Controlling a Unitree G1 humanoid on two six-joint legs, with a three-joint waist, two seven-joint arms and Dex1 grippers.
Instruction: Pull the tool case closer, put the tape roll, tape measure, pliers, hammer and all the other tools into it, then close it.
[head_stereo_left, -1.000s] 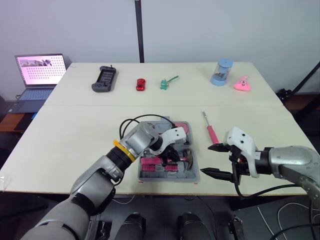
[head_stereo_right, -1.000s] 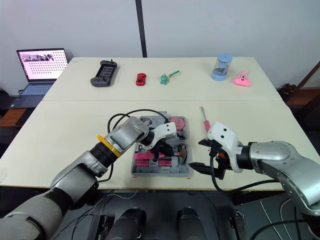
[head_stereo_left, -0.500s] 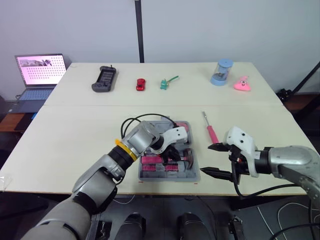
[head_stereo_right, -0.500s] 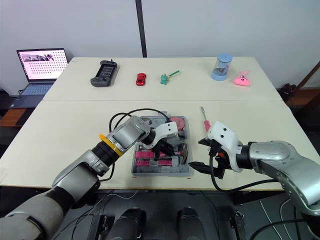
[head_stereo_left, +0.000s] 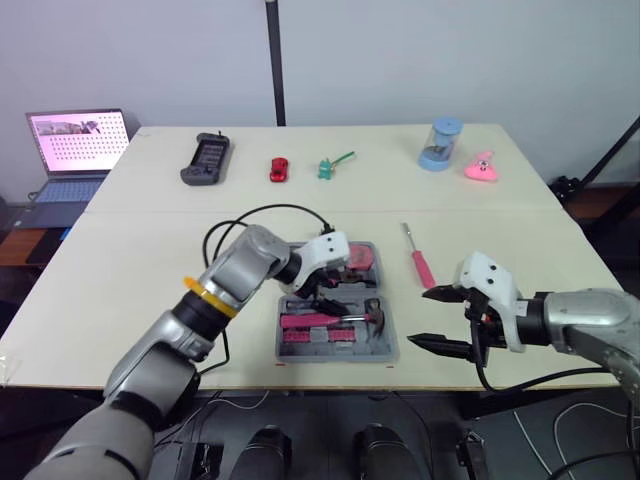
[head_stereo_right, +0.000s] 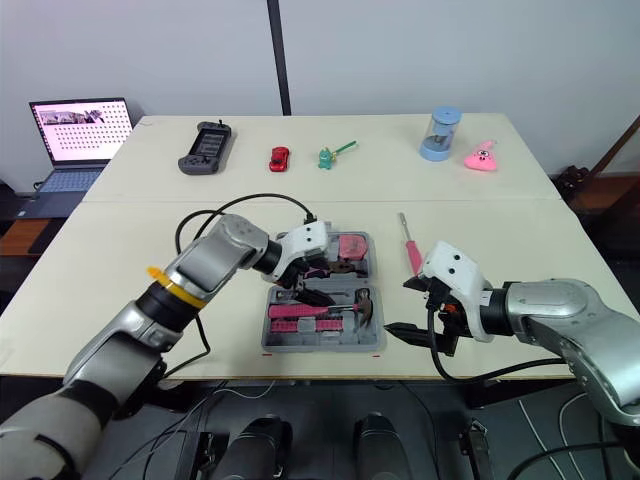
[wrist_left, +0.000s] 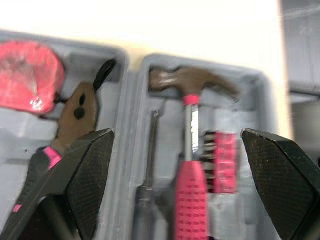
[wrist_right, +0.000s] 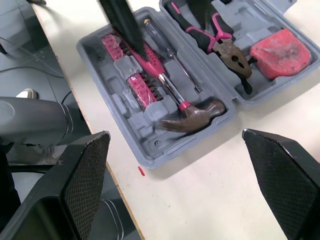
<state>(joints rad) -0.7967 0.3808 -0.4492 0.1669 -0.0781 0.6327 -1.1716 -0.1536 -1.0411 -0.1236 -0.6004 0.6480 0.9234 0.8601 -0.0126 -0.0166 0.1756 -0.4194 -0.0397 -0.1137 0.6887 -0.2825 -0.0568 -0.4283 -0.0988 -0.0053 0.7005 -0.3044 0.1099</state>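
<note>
Grey tool case: found lying open at the near edge of the table, both halves flat.
Hammer: seated in the case's near half, head turned to the right.
Pliers, tape measure: lodged in the far half.
Pink screwdriver: observed on the table just right of the case, outside it.
Left gripper: held above the case, fingers spread wide, nothing gripped.
Right gripper: held right of the case, fingers parted, empty.

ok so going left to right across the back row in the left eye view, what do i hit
laptop → black handheld controller → red toy car → green toy → blue canister → pink toy
</note>
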